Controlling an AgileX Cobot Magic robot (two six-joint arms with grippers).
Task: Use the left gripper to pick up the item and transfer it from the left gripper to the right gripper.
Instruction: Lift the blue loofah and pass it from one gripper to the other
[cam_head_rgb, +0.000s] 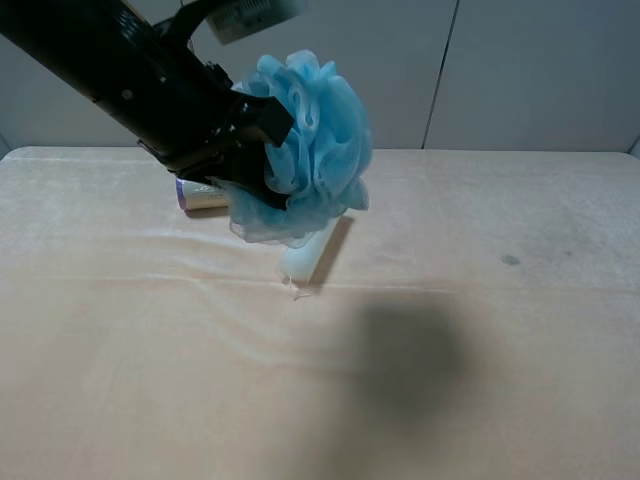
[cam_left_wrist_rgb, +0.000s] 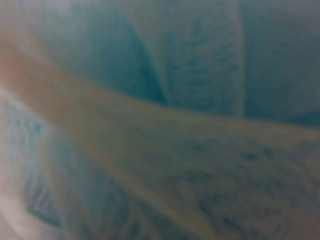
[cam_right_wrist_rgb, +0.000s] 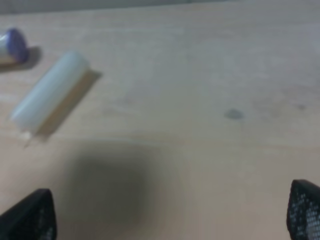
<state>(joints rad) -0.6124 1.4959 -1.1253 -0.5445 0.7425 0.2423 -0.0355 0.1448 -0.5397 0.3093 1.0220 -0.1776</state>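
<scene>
The item, a fluffy light-blue mesh pouf (cam_head_rgb: 315, 140), hangs in the air above the table, held by my left gripper (cam_head_rgb: 262, 150). The gripper's black claw is shut on the pouf's left side, and its black arm reaches in from the upper left. The pouf's mesh (cam_left_wrist_rgb: 200, 75) fills the left wrist view, blurred and very close. My right gripper (cam_right_wrist_rgb: 170, 220) does not show in the exterior high view. In the right wrist view its two black fingertips (cam_right_wrist_rgb: 30, 217) stand wide apart and empty above the bare table.
A pale cream cylinder (cam_head_rgb: 308, 255) lies on the beige table (cam_head_rgb: 480, 380) just below the pouf; it also shows in the right wrist view (cam_right_wrist_rgb: 50, 90). A purple-ended roll (cam_head_rgb: 198, 195) lies behind the left gripper. A small dark spot (cam_head_rgb: 510, 261) marks the table at right.
</scene>
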